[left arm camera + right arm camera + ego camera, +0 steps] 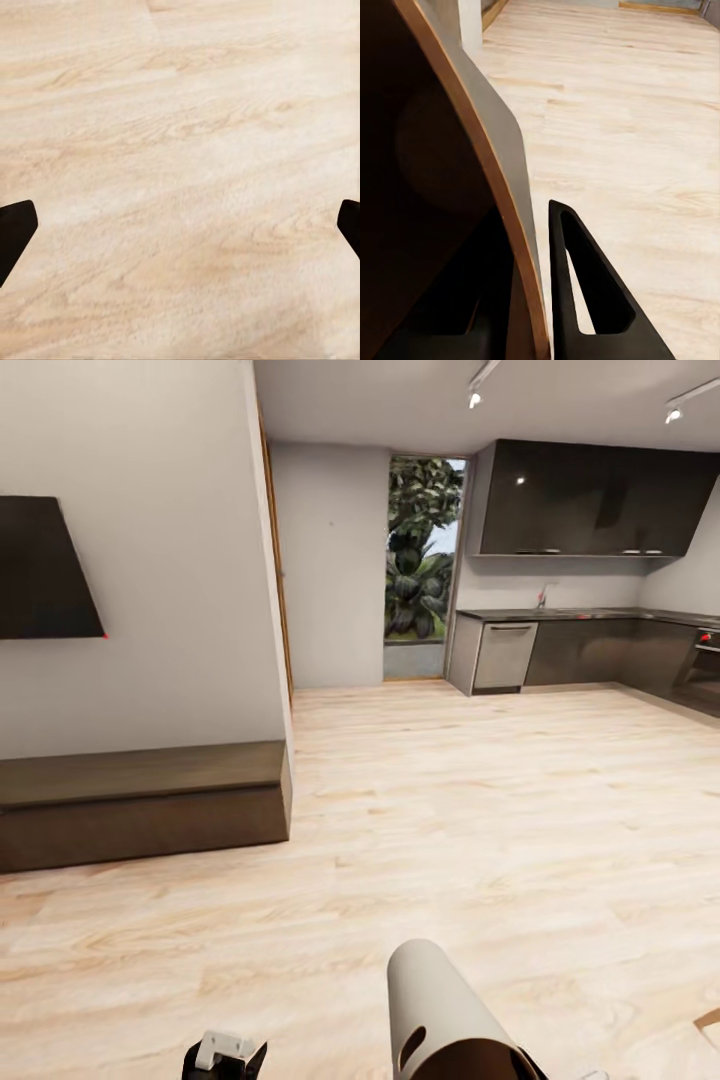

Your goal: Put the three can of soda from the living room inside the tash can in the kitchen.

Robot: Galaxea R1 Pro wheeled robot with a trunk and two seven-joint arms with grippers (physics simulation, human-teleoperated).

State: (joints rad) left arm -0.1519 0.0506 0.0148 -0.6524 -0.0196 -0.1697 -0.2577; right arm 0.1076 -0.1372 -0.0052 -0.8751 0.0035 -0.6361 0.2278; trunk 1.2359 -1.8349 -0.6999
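Kitchen (590, 610) ahead — right pincer (534, 300) clamps tash can (440, 1010) rim.

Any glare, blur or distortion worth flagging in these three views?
Head view: small highlights on the glossy wall cupboards, wide-angle stretch slants the TV. Left wrist view: floor grain soft. Right wrist view: trash can wall close, slightly blurred.

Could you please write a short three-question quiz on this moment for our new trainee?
1. True or false: the right gripper grips the trash can by its rim wall.
2. What lies beneath the open left gripper? A) pale wood floor B) rug C) counter
3. Which steel-fronted appliance stands in the kitchen units?

Key: 1 true; 2 A; 3 the dishwasher.
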